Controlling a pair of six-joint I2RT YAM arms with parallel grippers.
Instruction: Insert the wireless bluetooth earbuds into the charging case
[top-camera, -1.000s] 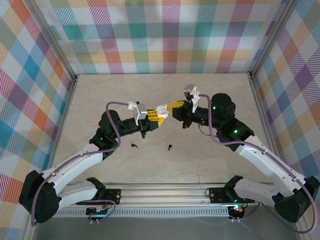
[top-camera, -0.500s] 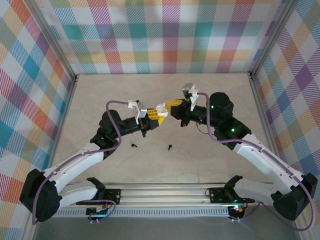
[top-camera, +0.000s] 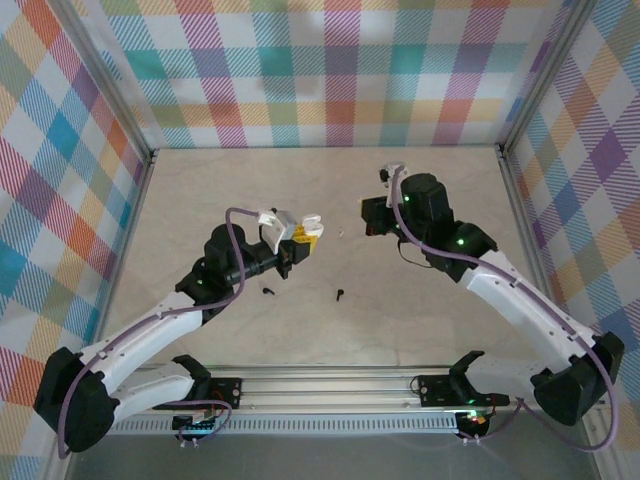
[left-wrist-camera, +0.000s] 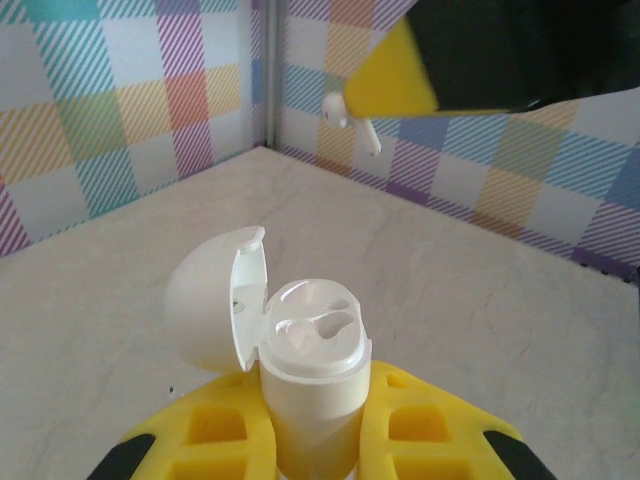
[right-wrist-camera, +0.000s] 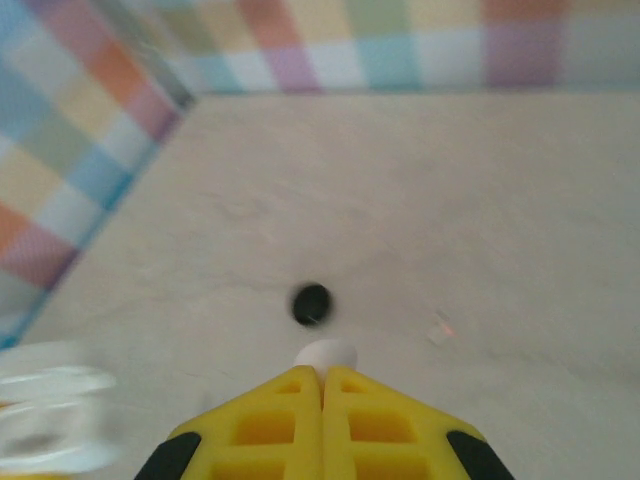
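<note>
Earbud (right-wrist-camera: 326, 352) in right gripper (right-wrist-camera: 322, 380)

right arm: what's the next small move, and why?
Probably bring the right tool away from the charging case and down toward the table, to let the white earbud go there. The left tool holds the case upright with its lid open. The sockets look empty. The right tool is shut on the earbud, which is apart from the case.
</note>
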